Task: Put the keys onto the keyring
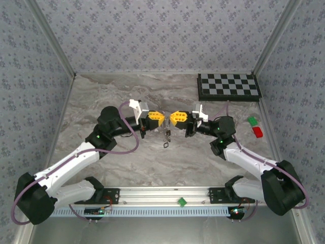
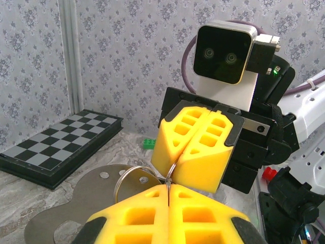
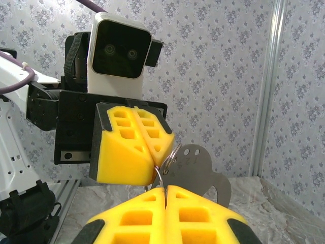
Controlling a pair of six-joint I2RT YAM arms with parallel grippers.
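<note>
My two grippers meet tip to tip above the middle of the table. The left gripper (image 1: 162, 121) (image 2: 169, 189) and the right gripper (image 1: 171, 120) (image 3: 166, 189) are each shut on the thin wire keyring (image 2: 138, 168) (image 3: 171, 159), which spans the small gap between them. A flat grey metal key (image 3: 203, 173) (image 2: 66, 213) (image 1: 165, 133) with small holes in its head hangs on the ring, dangling below the fingers. The part of the ring inside the jaws is hidden.
A chessboard (image 1: 228, 86) (image 2: 56, 147) lies at the back right. A green brick (image 1: 252, 120) (image 2: 149, 143) and a red brick (image 1: 258, 132) sit near the right wall. A small green block (image 1: 180, 202) rests on the front rail. Patterned walls enclose the table.
</note>
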